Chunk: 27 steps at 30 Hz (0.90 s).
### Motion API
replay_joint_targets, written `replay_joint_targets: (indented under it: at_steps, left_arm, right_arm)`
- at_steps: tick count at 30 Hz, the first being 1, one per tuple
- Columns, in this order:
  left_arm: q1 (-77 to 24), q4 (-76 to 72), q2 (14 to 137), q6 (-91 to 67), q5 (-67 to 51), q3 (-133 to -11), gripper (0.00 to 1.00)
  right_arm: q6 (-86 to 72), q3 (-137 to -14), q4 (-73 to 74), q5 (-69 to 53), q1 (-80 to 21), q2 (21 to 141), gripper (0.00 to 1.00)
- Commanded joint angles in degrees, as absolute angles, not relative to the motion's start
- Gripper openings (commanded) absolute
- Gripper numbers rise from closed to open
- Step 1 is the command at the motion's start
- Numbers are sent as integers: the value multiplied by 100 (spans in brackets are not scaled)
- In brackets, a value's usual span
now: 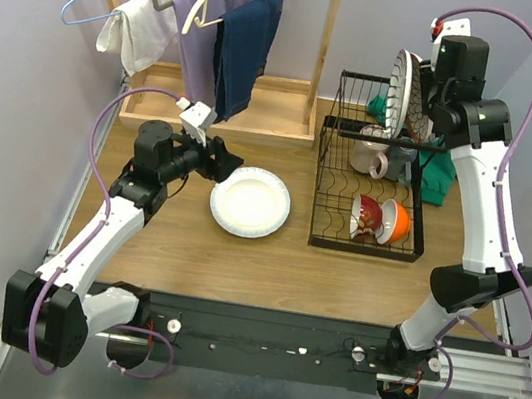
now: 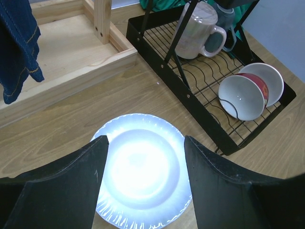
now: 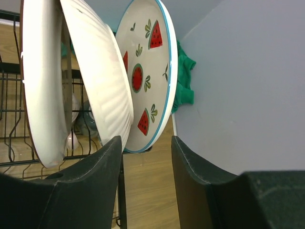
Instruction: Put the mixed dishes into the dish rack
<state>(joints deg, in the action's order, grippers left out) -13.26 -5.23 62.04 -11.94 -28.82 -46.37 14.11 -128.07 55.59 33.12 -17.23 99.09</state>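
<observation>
A white plate with a ribbed rim (image 1: 250, 202) lies flat on the wooden table, left of the black wire dish rack (image 1: 324, 183). My left gripper (image 1: 229, 165) is open and empty well above the plate's far-left edge; in the left wrist view its jaws (image 2: 145, 143) straddle the plate (image 2: 143, 167). In the rack's upper tier stand a striped plate (image 1: 402, 89), a white ribbed plate (image 3: 102, 81) and a plate with red fruit motifs (image 3: 147, 71). My right gripper (image 3: 146, 143) is open and empty by the fruit plate's lower rim. A pale mug (image 1: 369, 155), a red bowl (image 1: 370, 216) and an orange bowl (image 1: 396, 222) sit in the lower tier.
A wooden clothes stand (image 1: 260, 108) with hanging garments (image 1: 240, 44) stands at the back left. A green cloth (image 1: 442, 177) lies right of the rack, near the grey wall (image 3: 238, 71). A dark mug (image 2: 224, 24) stands right of the pale one.
</observation>
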Motion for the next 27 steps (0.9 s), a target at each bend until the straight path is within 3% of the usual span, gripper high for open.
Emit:
replay_joint_targets:
  at_steps: [1,10,16,27]
  left_arm:
    - [-1354,-510,6126,-1178,-2979,-4562,74]
    - [-1354,-501,6126,-1204,-2988,-4553,74]
    - [-1354,-685,6231,-1292,-3023,-4482,74]
    - [-1354,-615,6275,-1266,-3032,-4553,74]
  right_arm:
    - [1283,-12718,5572,3340,-1679,10011,52]
    - [1142,-13148,5564,3130,-1679,9853,52]
    - [1213,-12544,5572,2918,-1679,9598,52]
    - [1230,-12507,5423,2725,-1670,9966,52]
